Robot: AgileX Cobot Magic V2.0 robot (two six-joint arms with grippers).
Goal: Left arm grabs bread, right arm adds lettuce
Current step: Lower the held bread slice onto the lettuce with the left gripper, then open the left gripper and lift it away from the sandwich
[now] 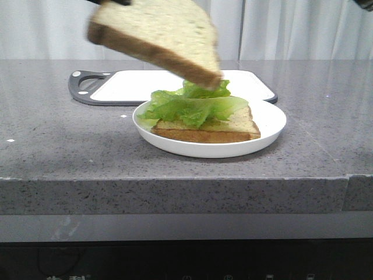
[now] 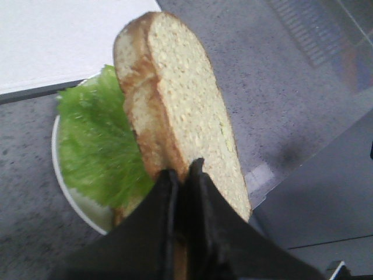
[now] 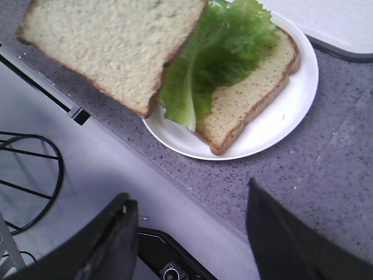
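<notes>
Here, in the front view, the bread (image 1: 156, 36) hangs tilted in the air above the white plate (image 1: 269, 123), its low corner near the lettuce (image 1: 189, 104), which already lies on the thinner slice (image 1: 224, 131); the step in hand seems to be capping the stack, so levelling the slice and squaring it over the lower one before release would serve best. The grey speckled worktop (image 1: 52, 151) also carries a white cutting board (image 1: 131, 84) behind the plate, with pale curtains beyond. In the left wrist view, the left arm (image 2: 182, 175) has its fingers pinched narrowly on the bread's crust edge. In the right wrist view, the right arm (image 3: 189, 233) holds its fingers wide and empty, back from the plate near the worktop's front edge.
</notes>
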